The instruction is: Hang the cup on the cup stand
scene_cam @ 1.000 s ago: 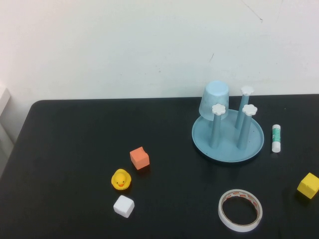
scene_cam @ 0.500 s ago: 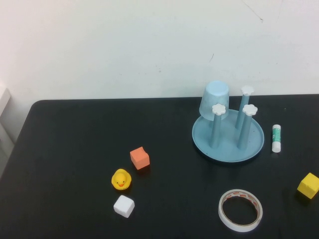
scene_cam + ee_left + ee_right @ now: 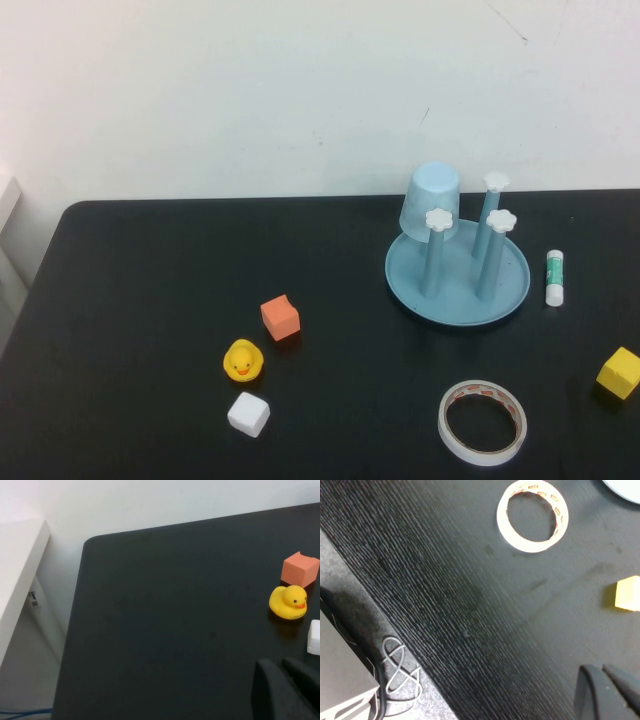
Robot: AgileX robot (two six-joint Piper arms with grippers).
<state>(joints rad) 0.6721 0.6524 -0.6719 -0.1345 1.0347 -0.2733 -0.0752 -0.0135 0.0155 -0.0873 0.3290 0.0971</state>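
Looking down from the high view, I find the cup (image 3: 431, 199) upside down on the far-left post of the cup stand (image 3: 457, 280), its mouth low over the dish, so I judge the hanging done. The tumbler looks light, stiff and smooth — plastic, I would guess, and slippery under pinching. With no handle and tapered walls, I would take it across the wall near the wider mouth rim, squeezing gently so it does not squirt free or tip the stand.

Both my arms sit drawn back off the working area; neither appears in the high view. My left claw (image 3: 287, 690) hangs clenched and empty above the tabletop (image 3: 150, 300) on my left side, with the yellow duck (image 3: 288, 601), the orange block (image 3: 300, 568) and a white block (image 3: 314, 637) just ahead of it. My right claw (image 3: 610, 692) is likewise clenched on nothing, high over the near edge — the white tape ring (image 3: 533, 516) and a yellow block (image 3: 626, 593) lie beyond it.
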